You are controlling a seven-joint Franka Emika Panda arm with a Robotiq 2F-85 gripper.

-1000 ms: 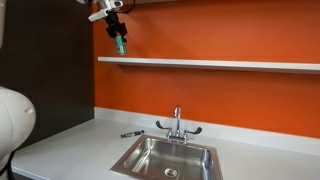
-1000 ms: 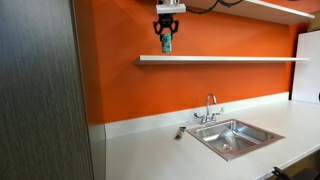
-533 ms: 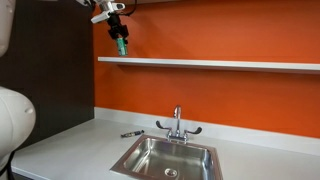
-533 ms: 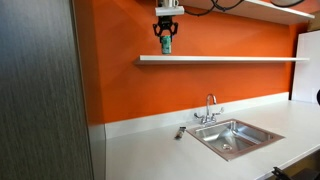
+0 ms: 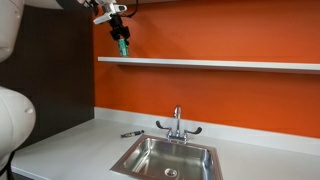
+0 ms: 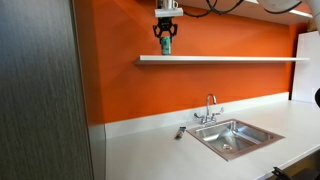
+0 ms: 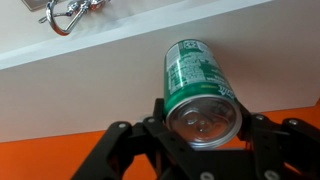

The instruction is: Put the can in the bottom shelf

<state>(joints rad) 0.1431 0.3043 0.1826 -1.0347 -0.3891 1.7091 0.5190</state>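
My gripper (image 5: 120, 38) is shut on the green can (image 5: 121, 46) and holds it upright in the air, just above the left end of the long white bottom shelf (image 5: 220, 64) on the orange wall. Both exterior views show this; the can (image 6: 166, 42) hangs a little above the shelf board (image 6: 230, 59), not touching it. In the wrist view the can (image 7: 196, 75) fills the middle, its silvery top toward the camera, clamped between the black fingers (image 7: 262, 135), with my gripper (image 7: 203, 125) around it.
Below lies a white countertop (image 5: 70, 150) with a steel sink (image 5: 165, 157) and faucet (image 5: 178, 122). A small dark tool (image 5: 131, 133) lies left of the faucet. A second shelf (image 6: 285, 8) runs above the gripper. A dark grey panel (image 6: 40, 90) stands beside the wall.
My gripper with the can has sunk slightly and drifted a little along the wall; the grip on the can is unchanged.
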